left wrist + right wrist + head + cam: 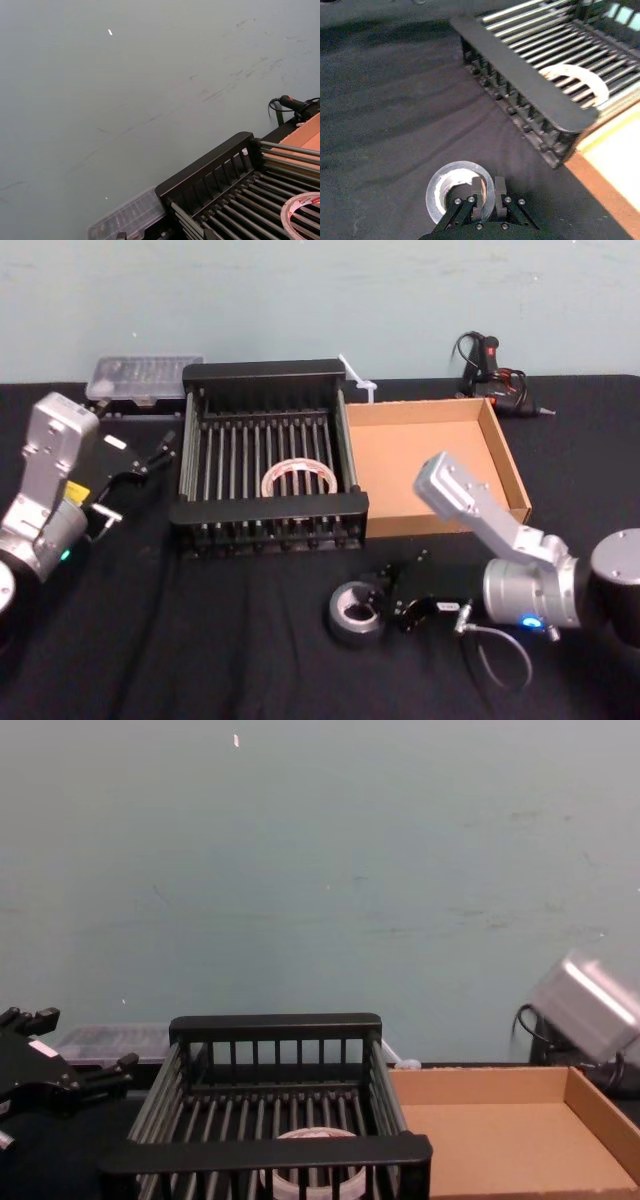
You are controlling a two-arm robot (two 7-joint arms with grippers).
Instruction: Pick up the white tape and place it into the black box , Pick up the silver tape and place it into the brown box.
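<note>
Half done: white tape (298, 480) lies in the black box (268, 508), frame centre. Silver tape (357, 611) sits lower centre, right gripper (487, 199) pinching its wall (just being lifted); brown box (503, 445) awaits. Left gripper (150, 458), mid-left, looks open.

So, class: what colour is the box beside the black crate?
Brown cardboard box, best seen in the head view.

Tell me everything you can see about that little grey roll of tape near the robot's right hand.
The silver tape is a small roll with a dark grey outer side, a silvery top face and a wide round hole. It is held just above the black tablecloth, in front of the black box and the brown box. The right hand has one finger inside the hole and one outside, closed on the roll's wall. The roll is just being lifted.
</note>
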